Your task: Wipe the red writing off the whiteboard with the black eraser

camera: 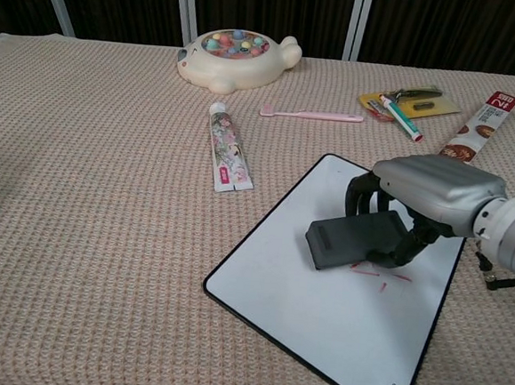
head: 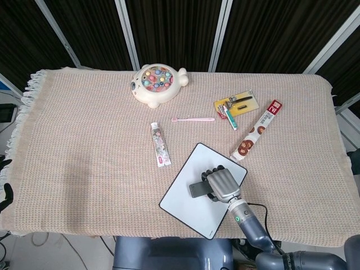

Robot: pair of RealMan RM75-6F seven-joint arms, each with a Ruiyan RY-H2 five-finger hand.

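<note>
The whiteboard (head: 185, 197) (camera: 302, 312) lies tilted near the table's front edge, right of centre. My right hand (head: 223, 183) (camera: 431, 193) holds the black eraser (head: 198, 189) (camera: 352, 240) and presses it onto the board. The eraser covers most of the red writing (camera: 378, 276); only a few red strokes show below its lower edge in the chest view. In the head view the hand hides the writing. At the far left edge of the head view, dark fingers of my left hand (head: 5, 188) hang beside the table, too cropped to read.
A tube of toothpaste (head: 160, 144) lies left of the board. A pink toothbrush (head: 193, 119), a fish toy (head: 157, 83), a carded tool pack (head: 234, 105) and a long snack packet (head: 257, 129) lie behind the board.
</note>
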